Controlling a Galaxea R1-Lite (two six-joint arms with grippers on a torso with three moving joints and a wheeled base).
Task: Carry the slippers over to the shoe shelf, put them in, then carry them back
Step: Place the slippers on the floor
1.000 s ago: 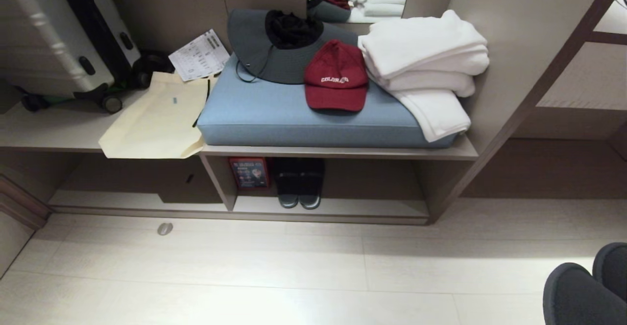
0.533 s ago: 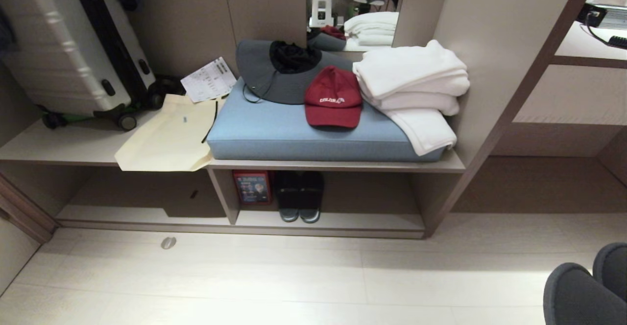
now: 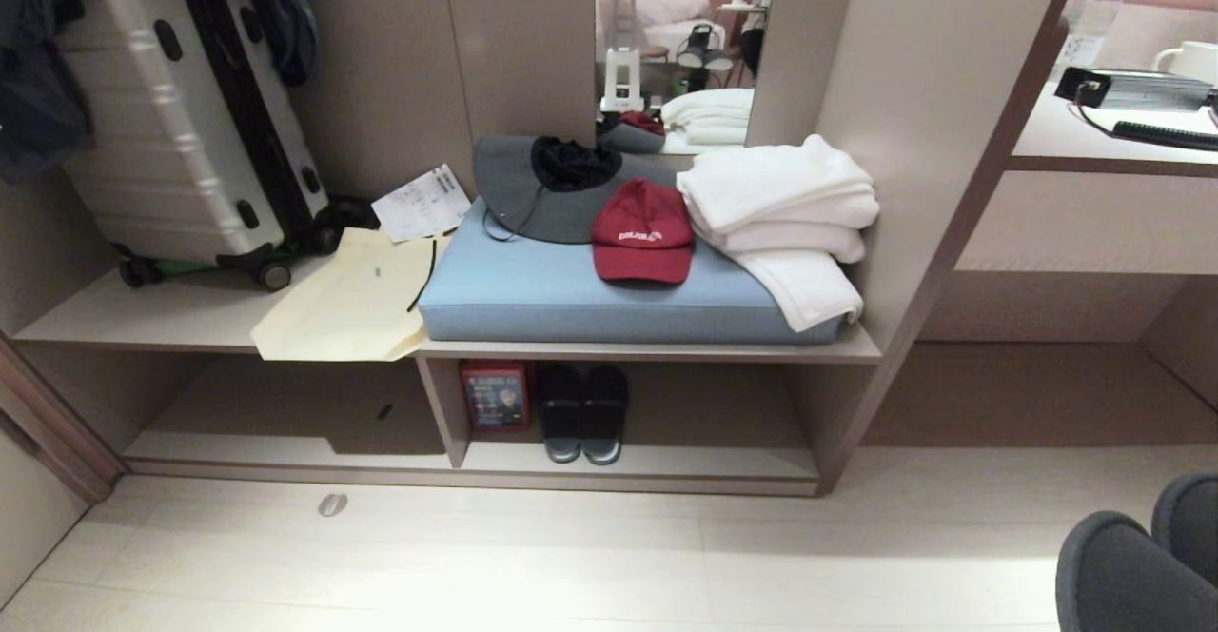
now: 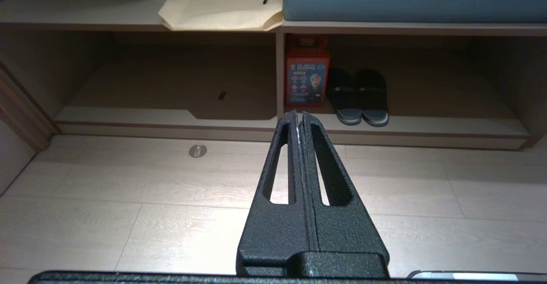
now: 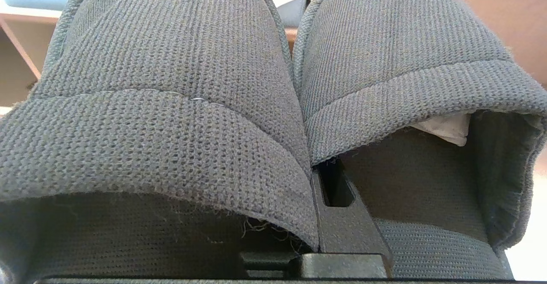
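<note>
Your clutter around the bench, none of it part of the job.

You have a red cap (image 3: 642, 232) on the blue cushion (image 3: 590, 294), just beside a grey sun hat (image 3: 547, 189) and folded white towels (image 3: 775, 208). To the cushion's left a cream tote bag (image 3: 347, 304) overhangs the ledge, touching a printed leaflet (image 3: 422, 202), with a silver suitcase (image 3: 181, 128) behind. Underneath, dark sandals (image 3: 582, 413) sit next to a red box (image 3: 495, 396).

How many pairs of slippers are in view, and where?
2. The grey-blue slippers are clamped in the right gripper, low right in the head view; a darker pair stands in the shoe shelf beside a red box.
</note>
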